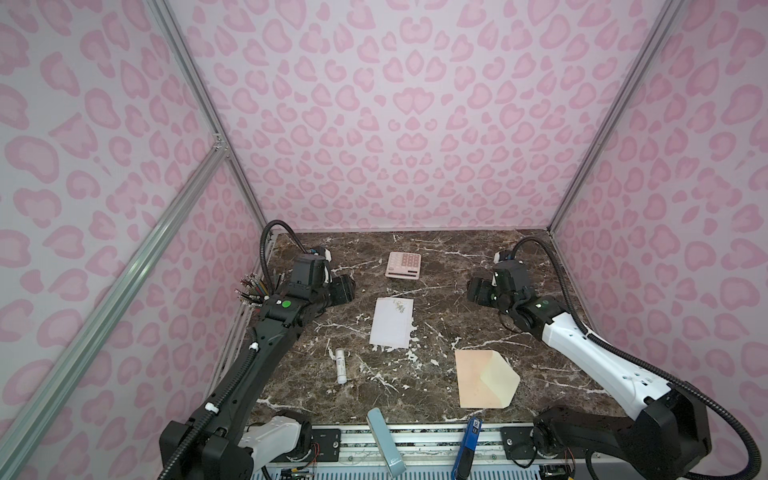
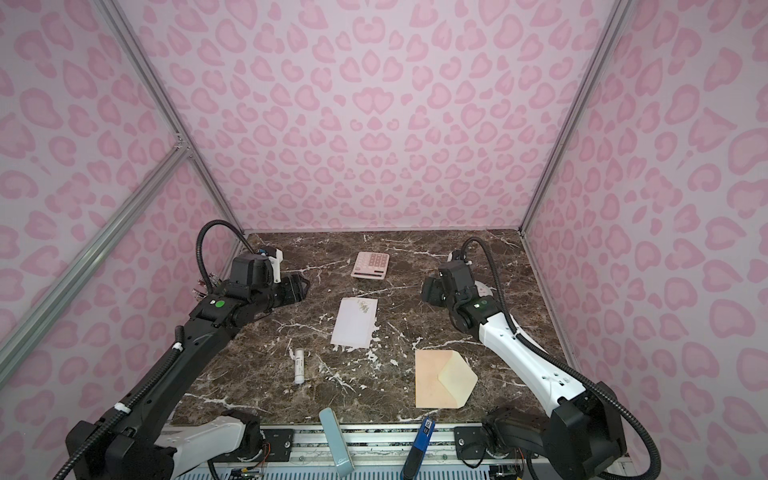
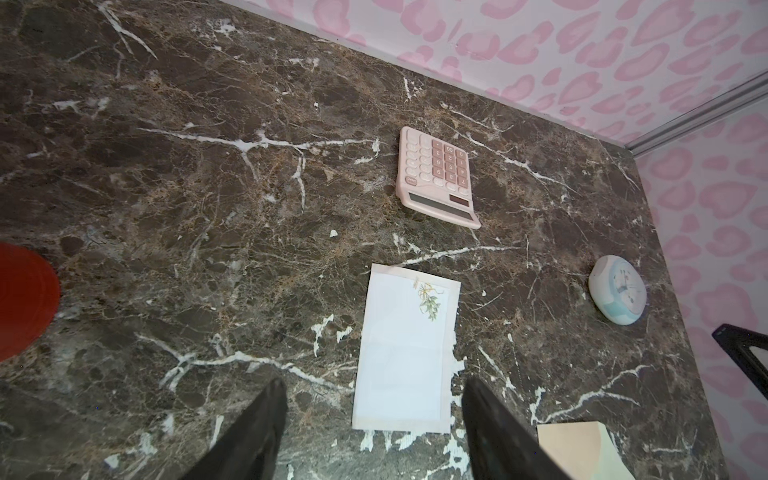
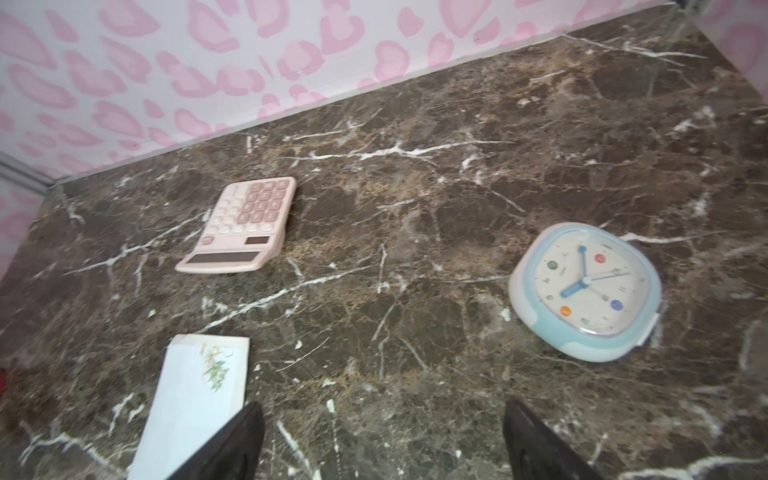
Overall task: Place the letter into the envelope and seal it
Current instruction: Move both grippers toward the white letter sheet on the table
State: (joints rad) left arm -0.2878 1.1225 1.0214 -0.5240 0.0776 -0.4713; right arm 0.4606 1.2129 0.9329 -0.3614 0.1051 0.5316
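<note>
Left hand [image 3: 374, 386]: fingers stood apart, empty.
Right hand [image 4: 383, 409]: fingers stood apart, empty.
Letter [image 1: 392, 322]: lay flat, middle of bench [image 1: 457, 257].
Envelope [image 1: 471, 374]: lay near front edge, flap open.

I see bare bench [image 1: 440, 299] all around the letter [image 1: 392, 322], so I can reach it from any side. The pink calculator [image 1: 404, 265] sits behind it, toward the back wall. A white tube [image 1: 340, 365] lies apart on its left. The envelope [image 1: 484, 379] lies apart at the front right. A clock [image 4: 586, 291] sits far right, by the right arm.
</note>
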